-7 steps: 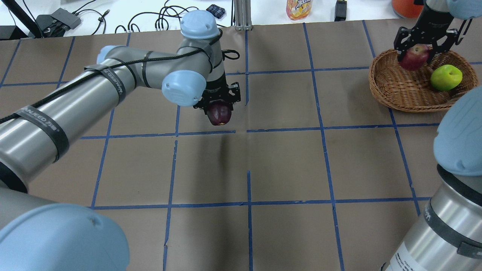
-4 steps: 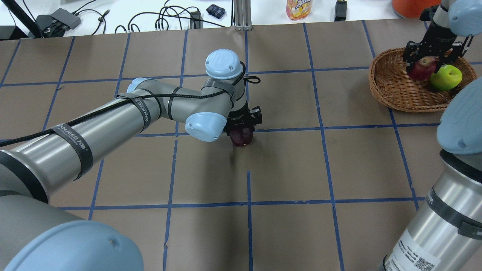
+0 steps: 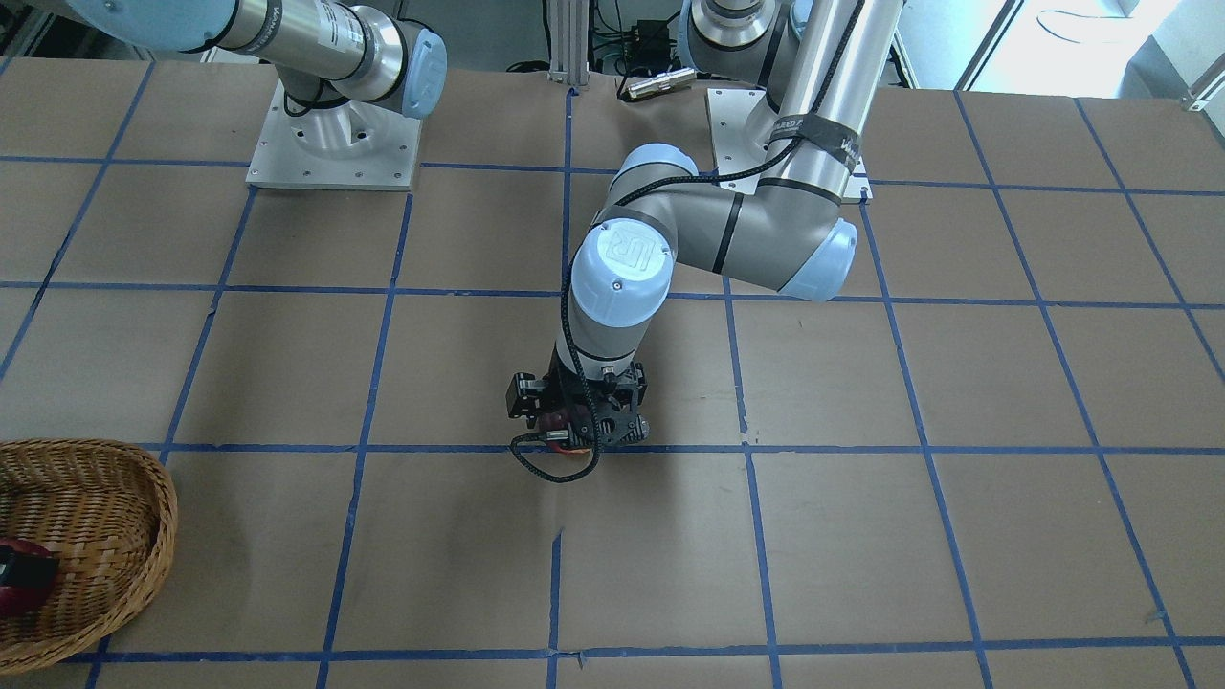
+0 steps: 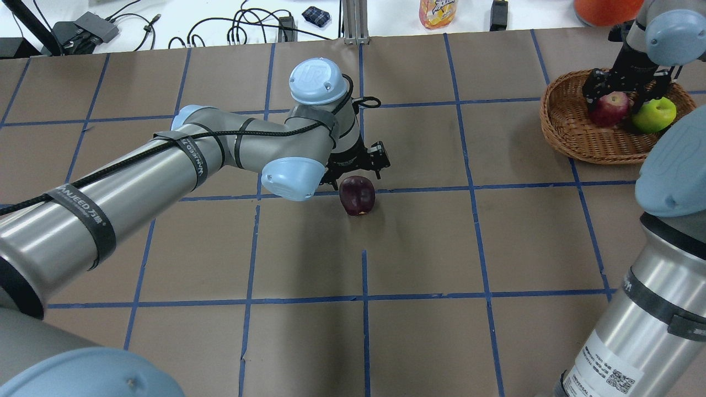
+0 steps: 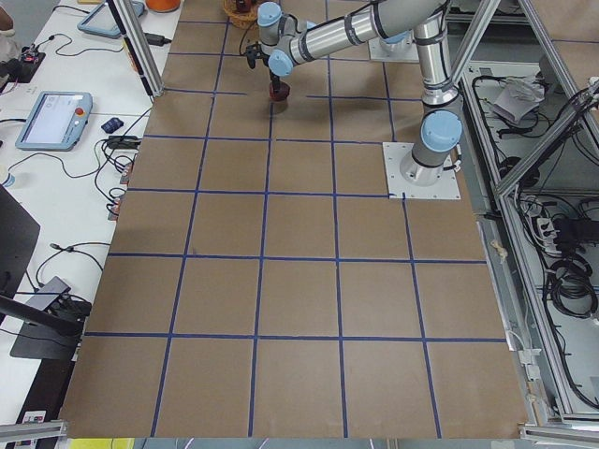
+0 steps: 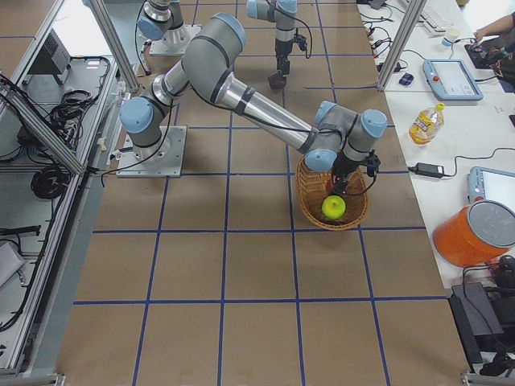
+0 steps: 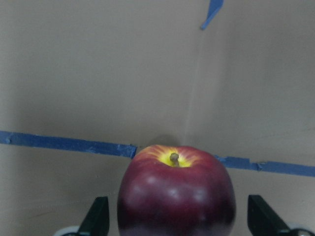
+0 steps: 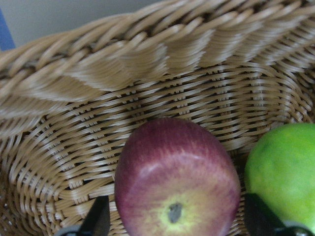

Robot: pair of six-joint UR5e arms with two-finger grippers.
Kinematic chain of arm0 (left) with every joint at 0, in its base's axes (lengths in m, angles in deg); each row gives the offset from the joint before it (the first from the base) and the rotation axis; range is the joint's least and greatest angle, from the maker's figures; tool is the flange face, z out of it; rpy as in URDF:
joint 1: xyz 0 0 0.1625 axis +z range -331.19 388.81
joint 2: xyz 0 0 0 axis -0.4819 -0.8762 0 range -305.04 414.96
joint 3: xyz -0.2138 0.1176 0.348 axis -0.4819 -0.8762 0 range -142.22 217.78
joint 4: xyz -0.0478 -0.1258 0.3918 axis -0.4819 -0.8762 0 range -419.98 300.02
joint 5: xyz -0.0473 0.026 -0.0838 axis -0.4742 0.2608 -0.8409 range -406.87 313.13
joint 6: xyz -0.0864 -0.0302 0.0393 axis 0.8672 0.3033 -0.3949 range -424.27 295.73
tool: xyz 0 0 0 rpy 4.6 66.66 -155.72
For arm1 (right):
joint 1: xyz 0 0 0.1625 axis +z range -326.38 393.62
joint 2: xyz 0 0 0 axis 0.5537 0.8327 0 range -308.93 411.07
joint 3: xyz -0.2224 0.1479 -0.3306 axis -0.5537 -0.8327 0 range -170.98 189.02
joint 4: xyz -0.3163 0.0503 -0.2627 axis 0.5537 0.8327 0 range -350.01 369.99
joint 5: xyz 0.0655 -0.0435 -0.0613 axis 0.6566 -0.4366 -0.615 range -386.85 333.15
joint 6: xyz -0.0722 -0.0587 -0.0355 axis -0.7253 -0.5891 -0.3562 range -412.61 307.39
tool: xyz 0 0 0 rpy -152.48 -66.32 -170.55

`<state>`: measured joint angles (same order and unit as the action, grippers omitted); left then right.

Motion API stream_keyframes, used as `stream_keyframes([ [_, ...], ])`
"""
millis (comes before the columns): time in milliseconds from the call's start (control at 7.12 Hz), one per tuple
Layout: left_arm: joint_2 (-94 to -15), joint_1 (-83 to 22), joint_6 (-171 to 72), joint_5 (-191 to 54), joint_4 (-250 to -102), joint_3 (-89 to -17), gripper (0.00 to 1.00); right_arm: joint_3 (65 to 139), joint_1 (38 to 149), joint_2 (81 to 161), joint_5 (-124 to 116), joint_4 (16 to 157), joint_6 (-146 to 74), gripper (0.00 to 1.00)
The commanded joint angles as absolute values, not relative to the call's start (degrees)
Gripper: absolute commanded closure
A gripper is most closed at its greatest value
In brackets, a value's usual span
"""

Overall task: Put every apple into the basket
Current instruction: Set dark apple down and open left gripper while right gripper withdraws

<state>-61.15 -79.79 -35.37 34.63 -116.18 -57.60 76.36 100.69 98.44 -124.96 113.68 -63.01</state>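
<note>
The dark maroon apple [image 4: 357, 196] rests on the table on a blue tape line near the middle. My left gripper [image 4: 357, 168] is open just above it. The left wrist view shows the maroon apple [image 7: 176, 191] between the spread fingers [image 7: 97, 217], with gaps on both sides. The wicker basket [image 4: 568, 129] stands at the far right. The red apple [image 4: 609, 108] and the green apple [image 4: 654, 114] lie in it side by side. My right gripper [image 4: 618, 94] is open around the red apple [image 8: 177, 177], low inside the basket [image 8: 98, 88].
A juice bottle [image 4: 438, 12], cables and an orange bucket [image 4: 598, 11] lie beyond the table's far edge. The brown paper table [image 4: 419, 248] is marked in blue tape squares. My left arm's elbow [image 4: 292, 176] hangs over the bottom left corner.
My left gripper carried the maroon apple to the right and down onto the table and let it go. My right gripper lowered the red apple into the basket beside the green one and opened.
</note>
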Motion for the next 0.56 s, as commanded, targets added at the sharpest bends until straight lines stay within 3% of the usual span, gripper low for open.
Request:
stream_keyframes([
  [0, -54.1, -76.6, -40.1, 33.4, -129.9, -54.2, 0.00, 76.0, 102.1, 102.0, -124.2, 108.5, -62.6, 0.00],
  [422, -38.9, -68.7, -52.1, 35.0, -151.0, -53.8, 0.00, 76.5, 114.9, 108.1, -124.1, 101.5, -50.9, 0.00],
])
